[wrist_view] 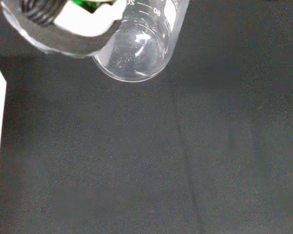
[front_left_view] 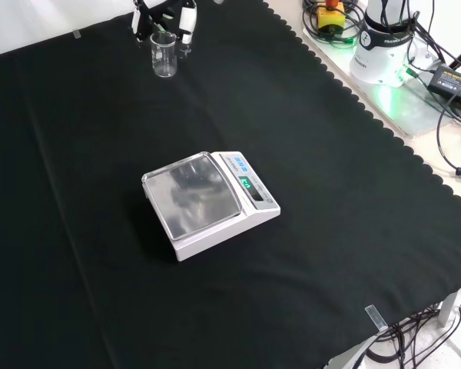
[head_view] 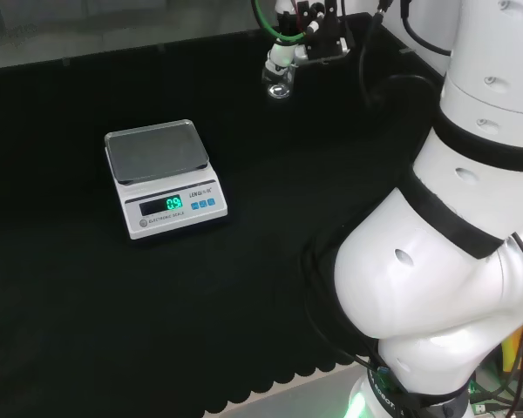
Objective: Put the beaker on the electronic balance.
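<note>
A small clear glass beaker (head_view: pixel 279 83) is at the far side of the black cloth, upright and seemingly empty. The hand (head_view: pixel 312 37) reaches down over it, fingers curled about its upper part. In the front view the beaker (front_left_view: pixel 164 55) hangs or stands just below the hand (front_left_view: pixel 165 17) at the top; I cannot tell whether its base touches the cloth. The wrist view has the beaker (wrist_view: pixel 136 53) close up, with a dark and white finger (wrist_view: pixel 85 22) against its side. The white electronic balance (head_view: pixel 161 178) sits mid-cloth, its steel pan (front_left_view: pixel 194 194) bare and its display lit.
The arm's big white links (head_view: pixel 453 218) stand at the right of the head view. The arm's base (front_left_view: pixel 384 38) and cables lie beyond the cloth's scalloped edge (front_left_view: pixel 369 108). Open black cloth lies between the beaker and the balance.
</note>
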You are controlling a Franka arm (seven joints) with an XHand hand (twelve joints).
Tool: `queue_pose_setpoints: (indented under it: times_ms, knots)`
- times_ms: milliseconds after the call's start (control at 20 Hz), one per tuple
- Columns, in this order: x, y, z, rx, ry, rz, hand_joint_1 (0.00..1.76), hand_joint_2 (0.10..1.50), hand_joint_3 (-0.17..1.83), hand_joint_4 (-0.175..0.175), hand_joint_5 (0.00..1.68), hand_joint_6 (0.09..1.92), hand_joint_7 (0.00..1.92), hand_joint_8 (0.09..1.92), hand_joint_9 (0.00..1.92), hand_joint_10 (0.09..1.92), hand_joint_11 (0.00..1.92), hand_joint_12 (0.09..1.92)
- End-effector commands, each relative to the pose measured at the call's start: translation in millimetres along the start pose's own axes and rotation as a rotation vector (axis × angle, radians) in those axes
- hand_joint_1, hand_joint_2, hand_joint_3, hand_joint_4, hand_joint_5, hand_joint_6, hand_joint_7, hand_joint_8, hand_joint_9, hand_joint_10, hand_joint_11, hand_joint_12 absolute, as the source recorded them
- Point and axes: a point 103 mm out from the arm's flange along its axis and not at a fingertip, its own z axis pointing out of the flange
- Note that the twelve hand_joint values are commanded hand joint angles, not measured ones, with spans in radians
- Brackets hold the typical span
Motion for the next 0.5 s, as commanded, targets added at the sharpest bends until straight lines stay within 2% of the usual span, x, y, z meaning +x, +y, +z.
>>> queue_pose_setpoints:
  times_ms: [50,300,500]
  knots:
    - [8.3,-6.5,-4.8,0.005,-0.004,0.024,1.13,1.03,0.03,-0.022,1.13,0.76,1.19,0.67,1.6,0.09,1.7,0.47]
    - [8.8,-7.3,-6.4,0.005,0.008,0.023,1.13,1.03,0.03,-0.024,1.13,0.76,1.19,0.67,1.6,0.09,1.7,0.47]
    - [2.9,-2.1,-5.7,0.018,0.02,0.002,1.13,1.03,0.03,-0.026,1.13,0.76,1.19,0.67,1.6,0.09,1.7,0.47]
